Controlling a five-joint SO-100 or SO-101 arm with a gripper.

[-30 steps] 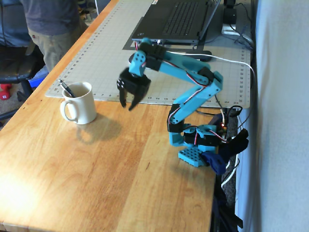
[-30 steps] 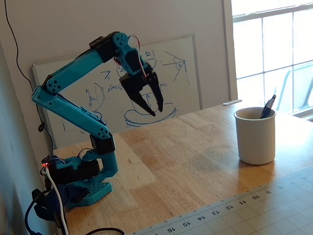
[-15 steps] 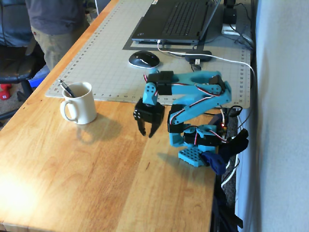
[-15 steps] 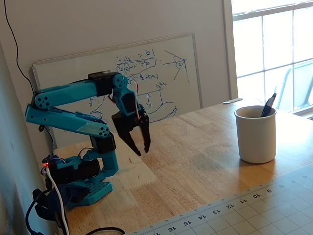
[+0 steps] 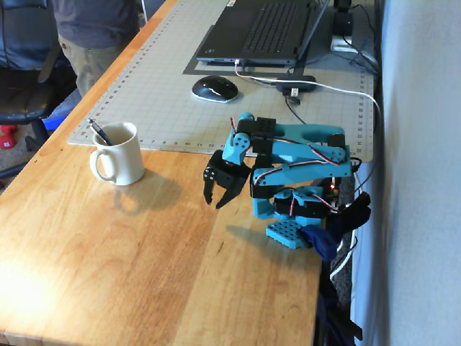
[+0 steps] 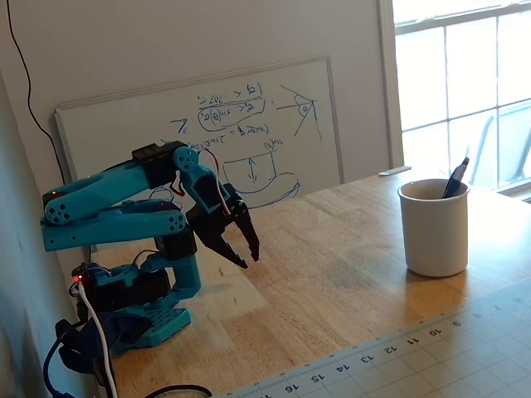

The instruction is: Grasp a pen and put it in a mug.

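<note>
The cream-white mug (image 5: 119, 155) stands on the wooden table near the corner of the cutting mat, handle toward the front left; it also shows in another fixed view (image 6: 434, 226). The dark pen (image 5: 99, 132) stands inside the mug, leaning on the rim with its top end sticking out; it shows as a dark tip above the rim in the other fixed view (image 6: 455, 177). My gripper (image 5: 213, 200) is folded back near the arm's base, well to the right of the mug, pointing down with black fingers slightly apart and empty; in the other fixed view it (image 6: 246, 257) is left of the mug.
A grey cutting mat (image 5: 166, 86) covers the table's far part, with a laptop (image 5: 263, 32), a black mouse (image 5: 214, 88) and cables on it. A person stands at the far left. A whiteboard (image 6: 207, 124) leans against the wall behind the arm. The table edge runs close beside the arm base (image 5: 292, 231).
</note>
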